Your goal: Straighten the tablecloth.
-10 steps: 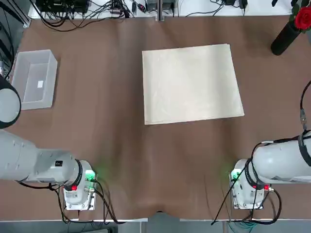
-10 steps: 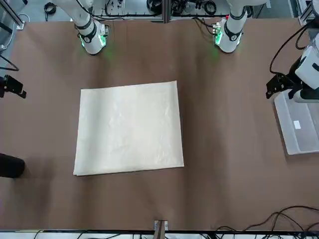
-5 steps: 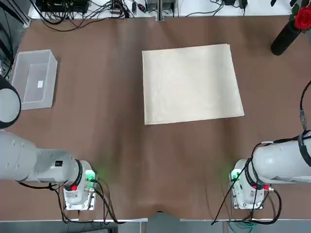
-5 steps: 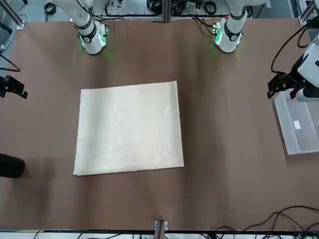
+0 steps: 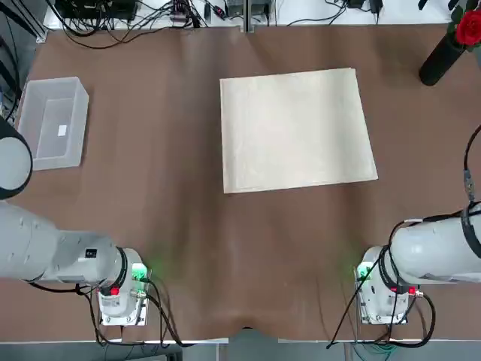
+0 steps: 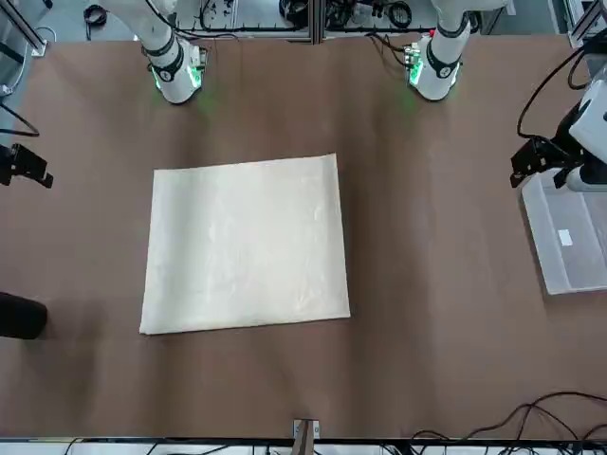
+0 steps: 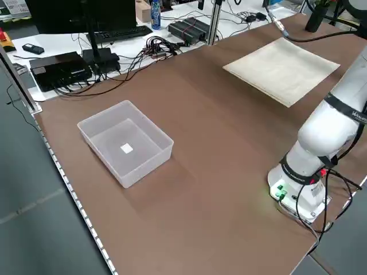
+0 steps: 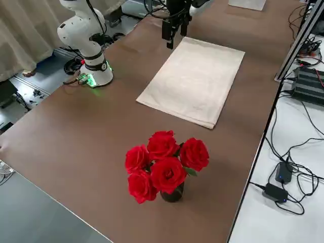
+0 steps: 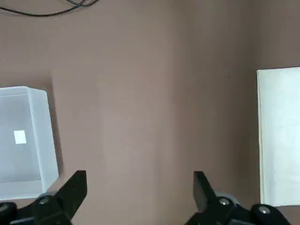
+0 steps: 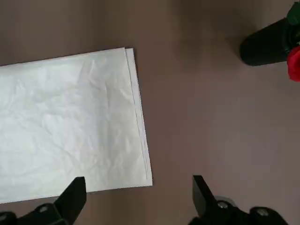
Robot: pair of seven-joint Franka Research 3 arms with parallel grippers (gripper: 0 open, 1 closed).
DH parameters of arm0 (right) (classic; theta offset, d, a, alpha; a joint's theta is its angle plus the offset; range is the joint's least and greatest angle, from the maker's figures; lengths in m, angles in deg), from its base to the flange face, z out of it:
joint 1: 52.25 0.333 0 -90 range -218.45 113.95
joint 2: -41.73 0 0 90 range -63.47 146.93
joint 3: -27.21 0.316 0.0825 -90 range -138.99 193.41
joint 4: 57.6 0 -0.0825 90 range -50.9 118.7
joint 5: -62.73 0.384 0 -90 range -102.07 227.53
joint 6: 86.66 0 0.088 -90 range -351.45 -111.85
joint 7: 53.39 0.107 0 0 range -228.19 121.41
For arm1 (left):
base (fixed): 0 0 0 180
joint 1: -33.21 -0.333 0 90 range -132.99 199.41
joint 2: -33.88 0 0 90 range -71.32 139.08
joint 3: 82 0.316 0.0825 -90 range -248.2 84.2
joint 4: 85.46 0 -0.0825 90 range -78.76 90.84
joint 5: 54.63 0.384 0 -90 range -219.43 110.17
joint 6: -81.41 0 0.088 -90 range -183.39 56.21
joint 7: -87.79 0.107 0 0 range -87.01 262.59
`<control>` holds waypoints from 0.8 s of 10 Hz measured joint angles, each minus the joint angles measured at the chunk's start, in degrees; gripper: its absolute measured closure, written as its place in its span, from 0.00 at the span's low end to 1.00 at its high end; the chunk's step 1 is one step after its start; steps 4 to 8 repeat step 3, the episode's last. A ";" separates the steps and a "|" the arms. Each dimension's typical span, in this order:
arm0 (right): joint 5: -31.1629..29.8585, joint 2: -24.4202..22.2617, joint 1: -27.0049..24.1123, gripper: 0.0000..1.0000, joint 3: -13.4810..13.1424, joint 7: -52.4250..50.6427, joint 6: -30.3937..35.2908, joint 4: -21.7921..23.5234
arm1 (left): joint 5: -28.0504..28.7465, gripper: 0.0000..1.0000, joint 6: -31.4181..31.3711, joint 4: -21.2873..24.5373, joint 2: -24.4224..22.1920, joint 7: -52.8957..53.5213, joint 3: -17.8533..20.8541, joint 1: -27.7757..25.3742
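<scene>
Brown covering lay across the table; the cream cloth rested flat on it, between the plastic bin and the flower vase; both left gripper and right gripper hovered, fingers spread.

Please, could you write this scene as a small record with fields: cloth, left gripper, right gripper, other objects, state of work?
cloth: cream tablecloth, flat, folded in layers, lying slightly askew to the table
left gripper: left gripper, open, empty, above the table between bin and cloth
right gripper: right gripper, open, empty, above the table near the cloth's right edge
other objects: clear plastic bin at the robot's left; red roses in a black vase at its right
state of work: neither gripper holds the cloth
</scene>
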 joint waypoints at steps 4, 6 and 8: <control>-0.01 0.00 0.58 0.00 0.04 0.09 0.00 0.00 | 0.00 0.00 0.00 -0.02 0.00 0.00 0.00 0.00; -0.01 0.00 0.58 0.00 0.04 0.09 0.00 0.00 | 0.00 0.00 0.00 -0.02 0.00 0.00 0.00 0.00; -0.01 0.00 0.58 0.00 0.04 0.09 0.00 0.00 | 0.00 0.00 0.00 -0.02 0.00 0.00 0.00 0.00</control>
